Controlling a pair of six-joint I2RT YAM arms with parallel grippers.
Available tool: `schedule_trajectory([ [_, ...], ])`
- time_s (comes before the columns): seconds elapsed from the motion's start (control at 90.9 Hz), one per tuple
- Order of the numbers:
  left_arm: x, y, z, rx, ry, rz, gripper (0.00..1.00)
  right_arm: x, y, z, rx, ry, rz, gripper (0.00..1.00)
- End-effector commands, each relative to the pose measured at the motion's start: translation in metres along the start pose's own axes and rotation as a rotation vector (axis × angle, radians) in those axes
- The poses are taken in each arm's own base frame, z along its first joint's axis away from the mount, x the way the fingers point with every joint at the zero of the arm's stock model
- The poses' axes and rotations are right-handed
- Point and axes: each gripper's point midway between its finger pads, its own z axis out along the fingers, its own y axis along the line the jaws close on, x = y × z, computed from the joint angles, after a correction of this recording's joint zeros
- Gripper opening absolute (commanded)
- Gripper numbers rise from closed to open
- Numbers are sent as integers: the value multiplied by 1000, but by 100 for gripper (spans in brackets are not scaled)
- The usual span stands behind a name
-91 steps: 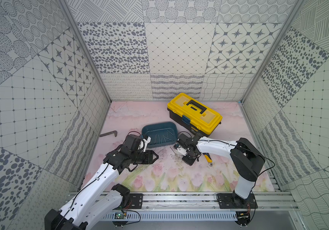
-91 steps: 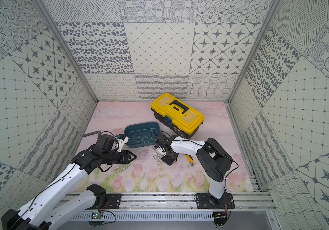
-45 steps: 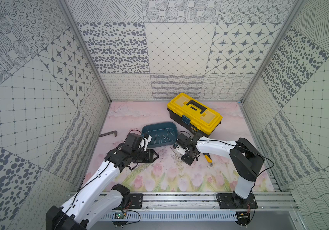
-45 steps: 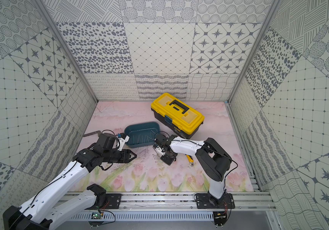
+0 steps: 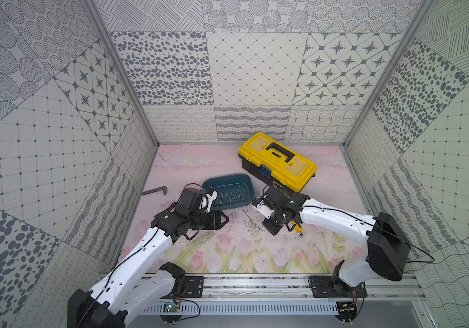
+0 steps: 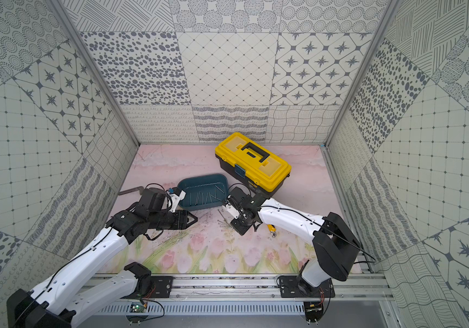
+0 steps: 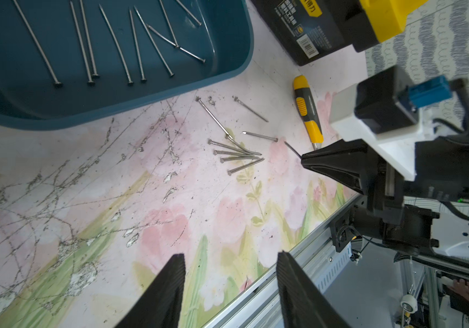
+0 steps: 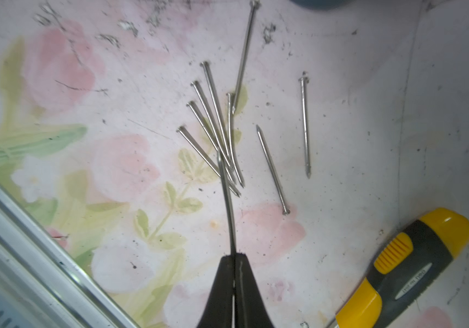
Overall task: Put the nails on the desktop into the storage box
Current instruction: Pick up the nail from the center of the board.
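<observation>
The dark teal storage box (image 5: 222,179) (image 6: 202,179) (image 7: 114,105) sits mid-desktop with several nails (image 7: 108,42) lying inside. Several more nails (image 8: 216,125) (image 7: 236,154) (image 5: 254,225) lie in a loose fan on the tulip-printed desktop (image 5: 227,255), just in front of the box. My right gripper (image 8: 234,255) (image 7: 302,162) is beside this pile, shut on one nail (image 8: 227,198) that sticks out from its tips over the others. My left gripper (image 7: 230,261) (image 5: 223,220) hovers open and holds nothing, to the left of the pile and in front of the box.
A yellow-lidded black toolbox (image 5: 277,162) stands behind and right of the box. A yellow-and-black utility knife (image 8: 397,269) (image 7: 308,113) lies just right of the pile. A dark L-shaped bar (image 5: 155,190) rests by the left wall. The metal rail (image 5: 256,279) borders the front.
The right gripper's jaws have closed on a nail at the edge of the pile. The left arm has hardly moved.
</observation>
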Motion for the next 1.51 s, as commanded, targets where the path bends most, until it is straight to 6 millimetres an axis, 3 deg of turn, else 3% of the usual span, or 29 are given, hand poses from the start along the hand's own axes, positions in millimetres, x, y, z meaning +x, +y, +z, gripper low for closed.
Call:
schedule_trajectory([
  [0.0, -44, -45, -9, 209, -147, -23, 59, -31, 18, -27, -123, -108, 121, 0],
  [0.264, -92, -85, -31, 445, -302, -144, 71, -101, 41, -77, -363, -322, 352, 0],
  [0.539, -100, -98, -35, 483, -245, -178, 73, -143, 50, -110, -485, -423, 434, 0],
  [0.869, -98, -96, -35, 465, -237, -182, 65, -157, 66, -125, -576, -448, 451, 0],
  [0.957, -98, -96, -35, 465, -235, -178, 56, -158, 68, -125, -583, -444, 452, 0],
  [1.178, -99, -96, -31, 452, -218, -169, 48, -161, 74, -129, -611, -442, 437, 0],
  [1.365, -101, -97, -29, 450, -202, -153, 29, -162, 75, -127, -614, -434, 443, 0],
  [1.497, -102, -96, -28, 442, -189, -152, 25, -160, 71, -121, -599, -428, 456, 0],
])
